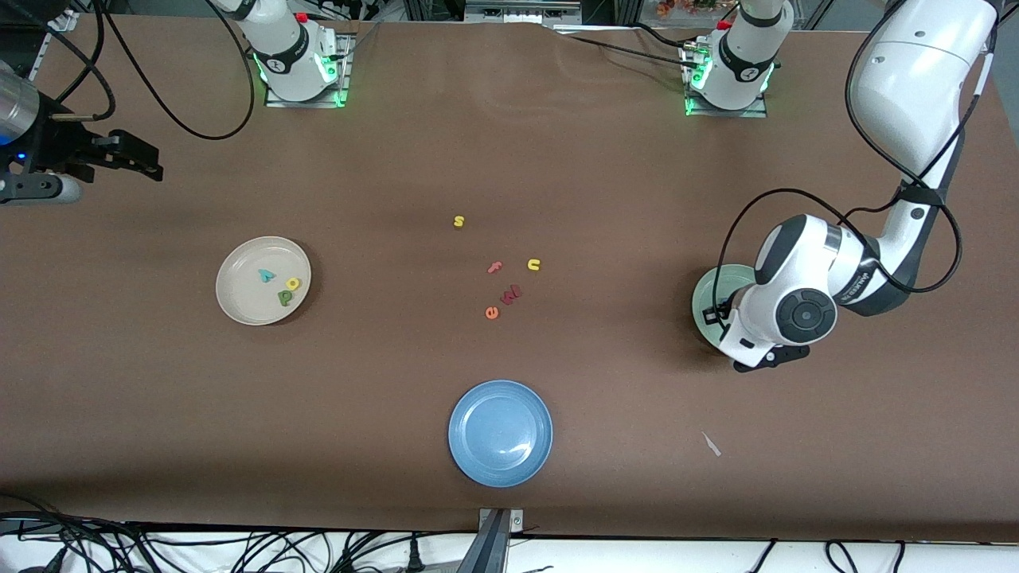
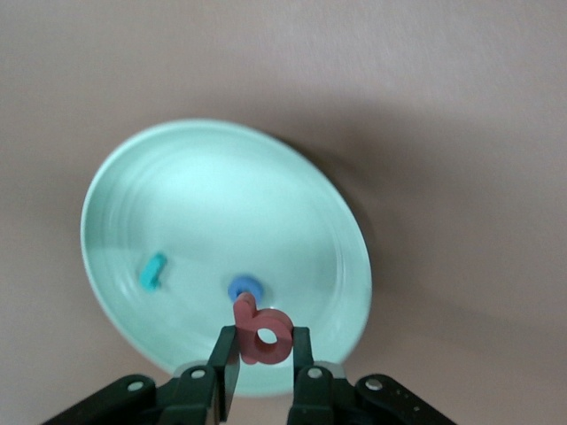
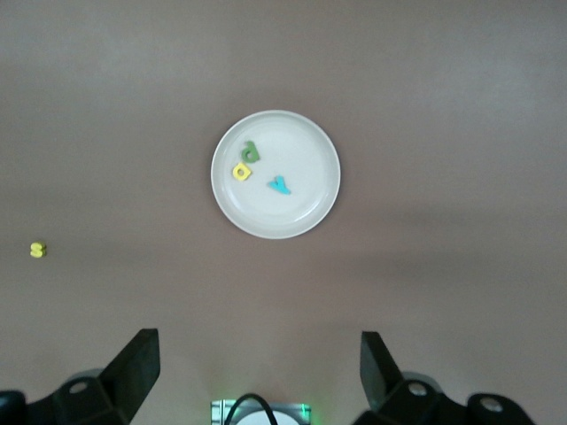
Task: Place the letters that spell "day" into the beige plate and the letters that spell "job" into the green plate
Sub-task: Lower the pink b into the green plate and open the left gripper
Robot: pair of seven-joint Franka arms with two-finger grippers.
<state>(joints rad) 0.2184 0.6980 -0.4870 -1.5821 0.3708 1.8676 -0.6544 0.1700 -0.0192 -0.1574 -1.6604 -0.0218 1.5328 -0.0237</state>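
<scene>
The salmon-pink b (image 2: pixel 261 332) is pinched between the fingers of my left gripper (image 2: pixel 265 337), just above the green plate (image 2: pixel 221 204). In that plate lie the teal j (image 2: pixel 154 271) and the blue o (image 2: pixel 243 288). From the front, the left arm covers most of the green plate (image 1: pixel 707 288). The beige plate (image 1: pixel 241 298) holds the teal y (image 1: pixel 267 275), yellow a (image 1: pixel 293 282) and green d (image 1: pixel 285 298). My right gripper (image 1: pixel 131 157) waits open and empty, high over the right arm's end of the table. Its wrist view looks down on the beige plate (image 3: pixel 306 146).
Loose letters lie mid-table: a yellow s (image 1: pixel 458 221), a pink f (image 1: pixel 495 267), a yellow u (image 1: pixel 533 264), a dark red letter (image 1: pixel 510 294) and an orange e (image 1: pixel 492 313). A blue plate (image 1: pixel 478 414) sits nearer the front camera. A paper scrap (image 1: pixel 711 443) lies nearer than the green plate.
</scene>
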